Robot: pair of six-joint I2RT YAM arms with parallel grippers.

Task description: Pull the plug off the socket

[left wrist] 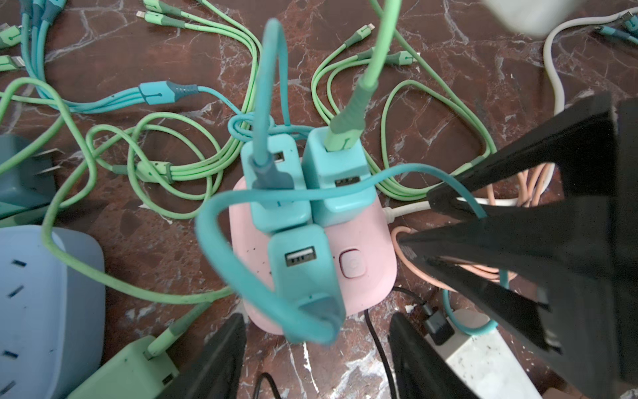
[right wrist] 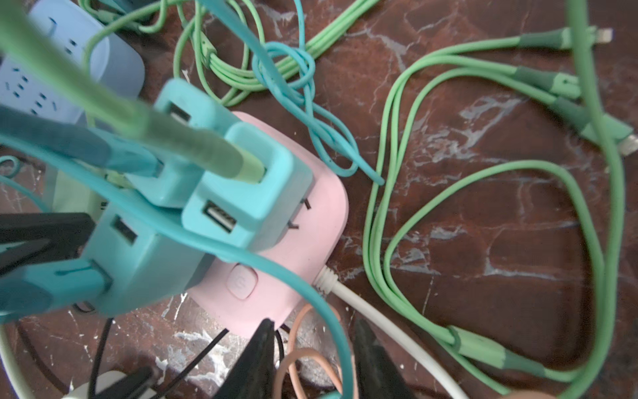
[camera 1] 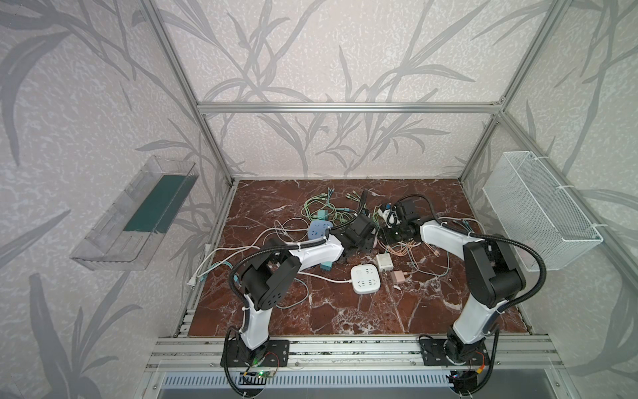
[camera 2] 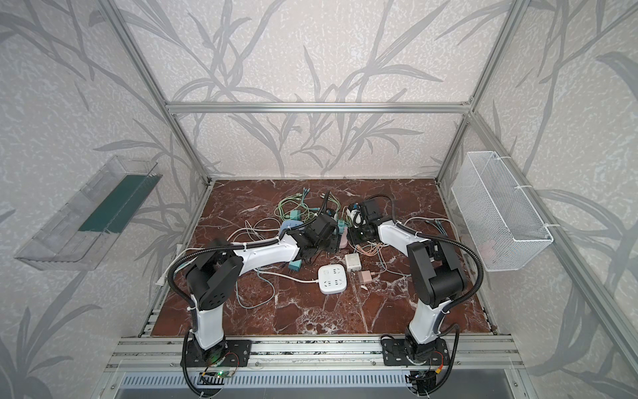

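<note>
A pink socket [left wrist: 366,238] lies on the marble table with three teal plugs in it. Two stand side by side [left wrist: 276,203] [left wrist: 340,193], and a third [left wrist: 303,273] is nearer my left gripper. Each carries a teal or green cable. My left gripper [left wrist: 314,359] is open just short of the socket's edge, its fingers either side of the third plug's cable end. My right gripper [right wrist: 316,362] is open at the socket's [right wrist: 310,248] corner near the white cord. A teal cable and orange cables pass loosely between its fingers. In a top view both grippers meet over the socket [camera 2: 344,239].
A blue socket [left wrist: 45,304], a green charger [left wrist: 131,373] and a white strip [left wrist: 483,355] crowd round the pink one, amid green cables [right wrist: 397,193]. Nearer the front lie a white socket [camera 1: 365,278] and two adapters [camera 1: 385,261]. A wire basket [camera 1: 538,210] hangs right, a clear tray [camera 1: 134,214] left.
</note>
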